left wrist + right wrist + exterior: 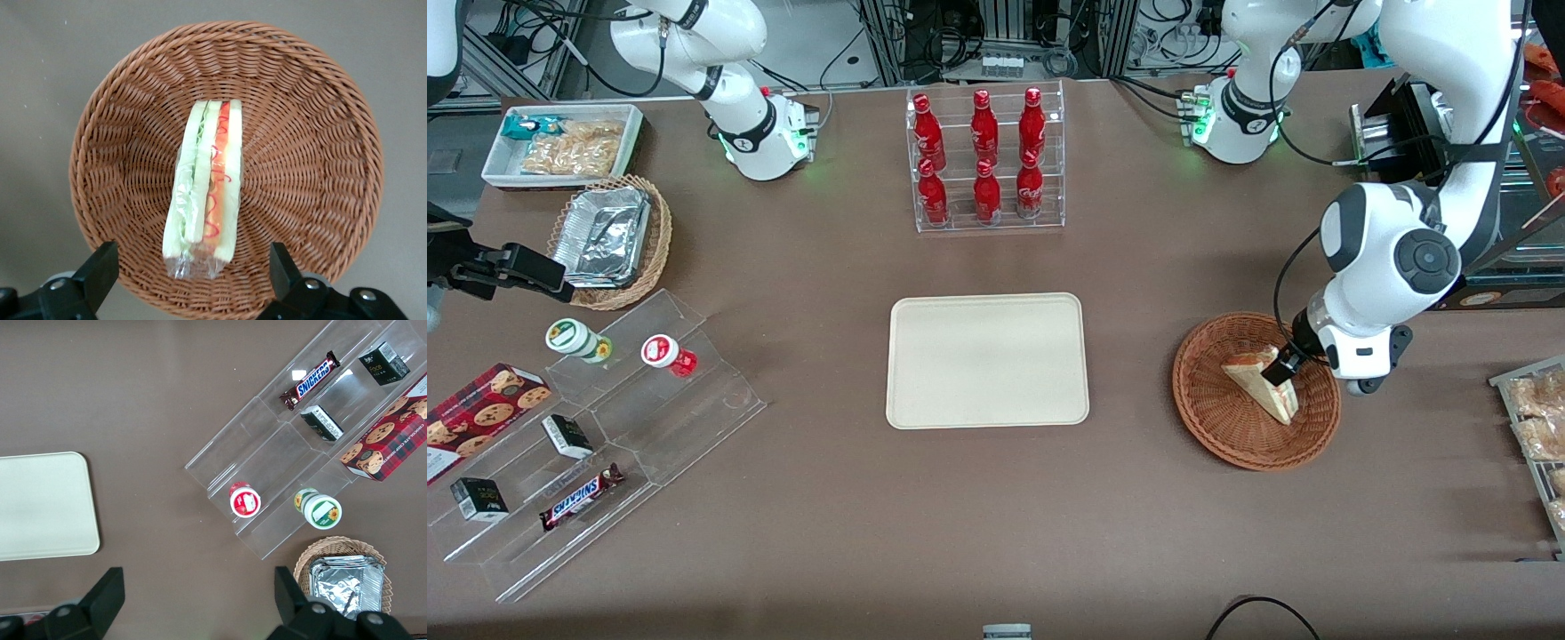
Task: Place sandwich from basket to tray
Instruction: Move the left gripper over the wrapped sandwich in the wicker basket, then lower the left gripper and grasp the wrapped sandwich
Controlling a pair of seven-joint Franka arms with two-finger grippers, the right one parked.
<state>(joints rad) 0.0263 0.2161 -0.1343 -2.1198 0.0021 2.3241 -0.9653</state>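
The gripper (187, 277) hangs directly above the basket (1218, 427), jaws spread wide and empty, straddling the sandwich (203, 190) lying inside it, apparently aligned for descent. The tray (987, 360) sits well apart on the bench.

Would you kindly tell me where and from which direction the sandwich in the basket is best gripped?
Grip the sandwich from above, across its two bread faces near mid-length. It stands on edge in the basket, filling layers facing up, so the flat faces probably suit the pads. The open gripper already hangs over it, one finger on each side.
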